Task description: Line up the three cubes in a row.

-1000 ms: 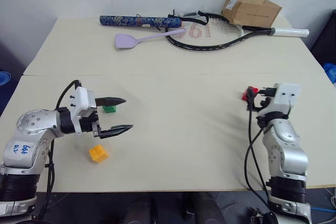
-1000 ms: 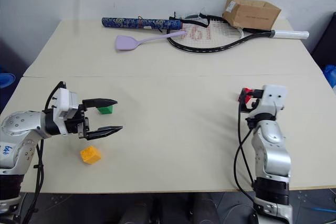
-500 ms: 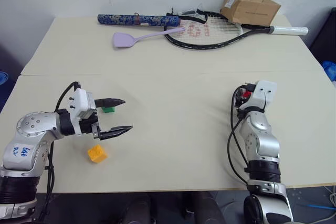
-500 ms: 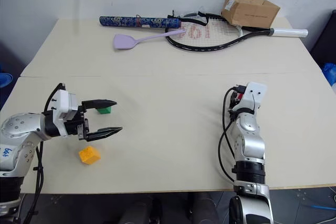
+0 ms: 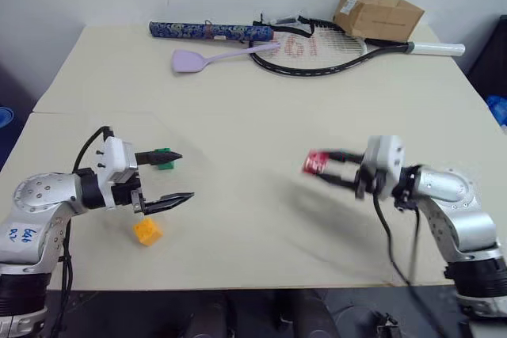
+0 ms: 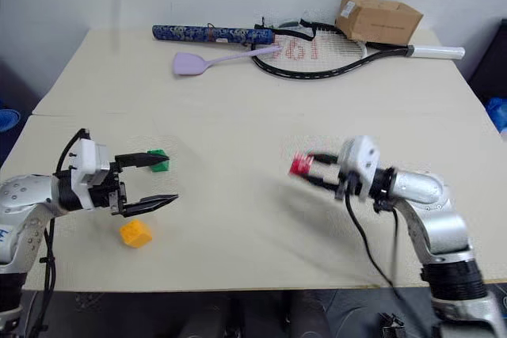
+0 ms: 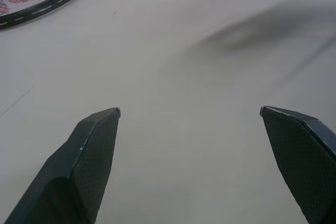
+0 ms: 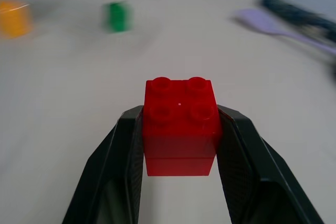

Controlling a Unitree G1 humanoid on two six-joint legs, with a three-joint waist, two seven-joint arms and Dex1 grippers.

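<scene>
The red cube (image 8: 179, 125) sits clamped between the fingers of my right gripper (image 5: 323, 169), which is shut on it and holds it above the table right of centre; the red cube (image 6: 300, 166) also shows in the right eye view. At the left of the table rests the green cube (image 5: 164, 159), just behind the upper finger of my left gripper (image 5: 177, 176). That gripper is open with nothing between its fingers. The orange-yellow cube (image 5: 146, 231) lies on the table in front of it, nearer the front edge.
Along the table's (image 5: 253, 116) far side lie a racket (image 5: 333, 51), a purple spatula (image 5: 207, 57), a patterned blue tube (image 5: 211, 32) and a brown cardboard box (image 5: 376, 15).
My right gripper has closed on the red cube and swung it left, toward the table's middle. My left gripper has stayed open in about the same place.
</scene>
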